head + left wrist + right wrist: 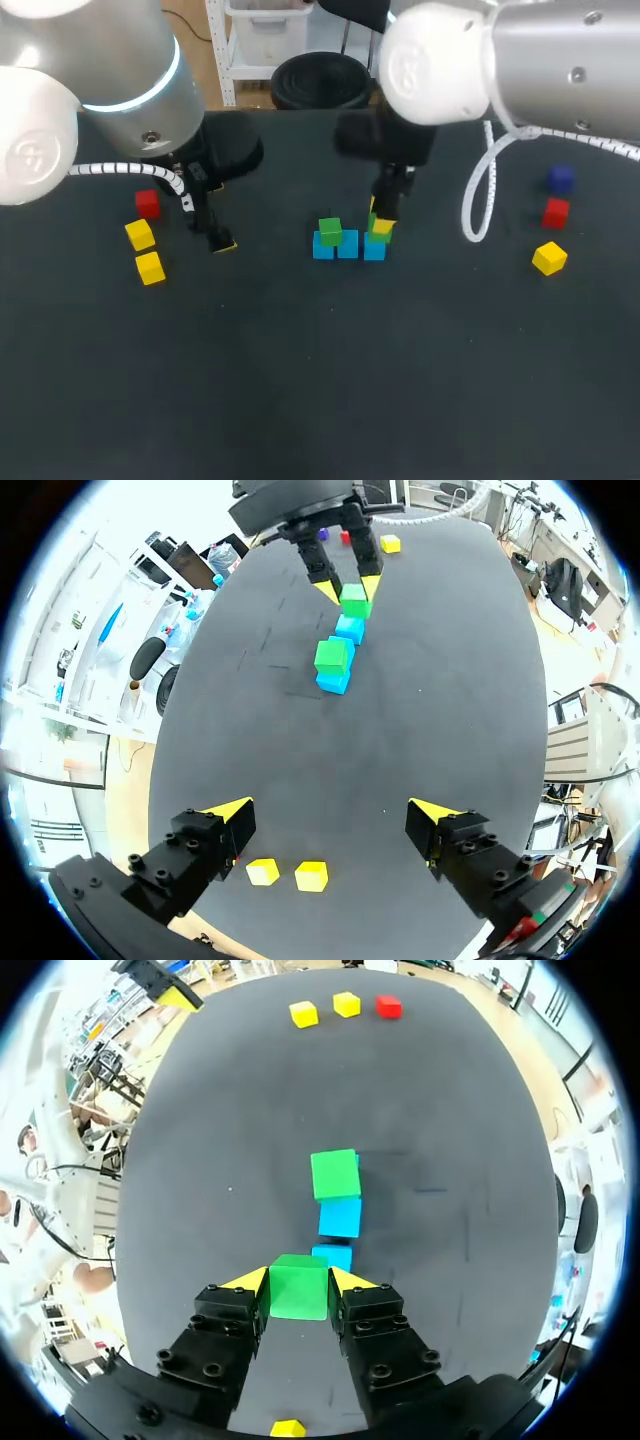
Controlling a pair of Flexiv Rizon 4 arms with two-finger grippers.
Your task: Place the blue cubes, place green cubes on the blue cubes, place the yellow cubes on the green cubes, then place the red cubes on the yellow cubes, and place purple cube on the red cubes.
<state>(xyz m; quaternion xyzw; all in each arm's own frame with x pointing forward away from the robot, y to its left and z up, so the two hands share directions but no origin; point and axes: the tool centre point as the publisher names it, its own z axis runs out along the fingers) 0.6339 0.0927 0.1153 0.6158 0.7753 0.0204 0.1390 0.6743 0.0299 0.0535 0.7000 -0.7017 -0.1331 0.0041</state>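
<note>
Three blue cubes lie in a row mid-table. A green cube sits on the left one. My right gripper is shut on a second green cube, held right over the row's right blue cube; whether they touch I cannot tell. From the left wrist view the same row lies far ahead, with the right gripper at its end. My left gripper hangs open and empty over the table's left, beside two yellow cubes and a red cube.
At the table's right lie a purple cube, a red cube and a yellow cube. A white cable loops down from my right arm. The table's front half is bare dark surface.
</note>
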